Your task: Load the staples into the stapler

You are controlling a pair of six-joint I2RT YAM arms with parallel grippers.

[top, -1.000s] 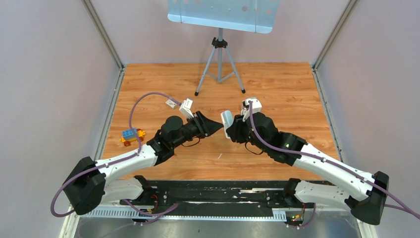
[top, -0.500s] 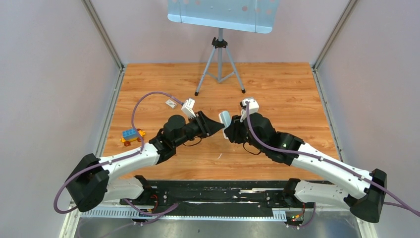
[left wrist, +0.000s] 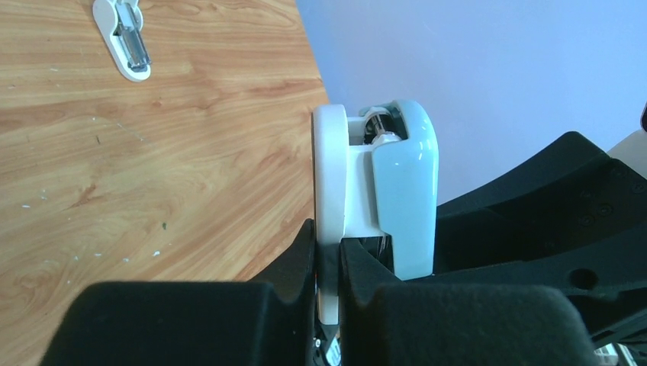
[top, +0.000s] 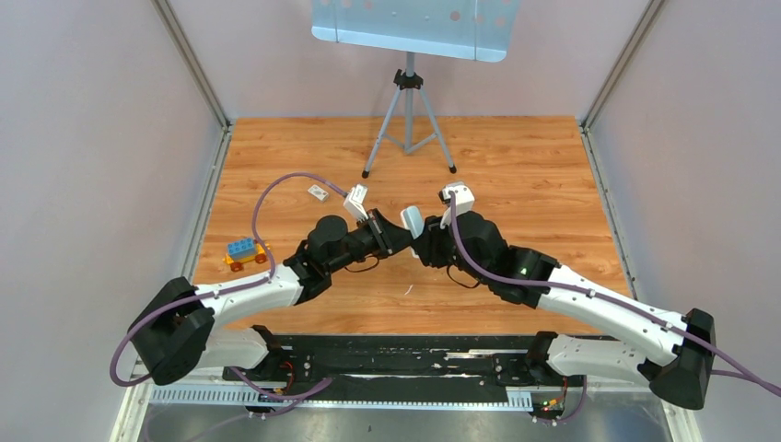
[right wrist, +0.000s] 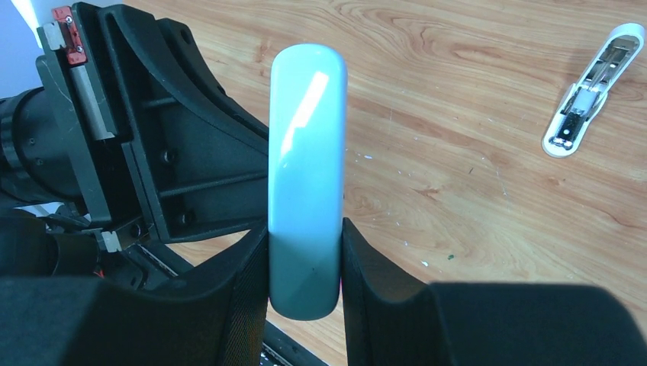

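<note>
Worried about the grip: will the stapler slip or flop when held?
The stapler has a glossy shell, so it may slip in the right gripper. Its white and blue halves look hinged, so one could swing if the left gripper lets go.

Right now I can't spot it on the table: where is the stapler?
The stapler is off the table, mid-scene in the top view, held between the left gripper and right gripper, just in front of the tripod.

A tripod (top: 406, 118) stands at the far middle of the wooden tabletop (top: 534, 166). Toy bricks (top: 244, 251) lie well left and nearer; a small white gadget (top: 318, 191) sits between them.
</note>
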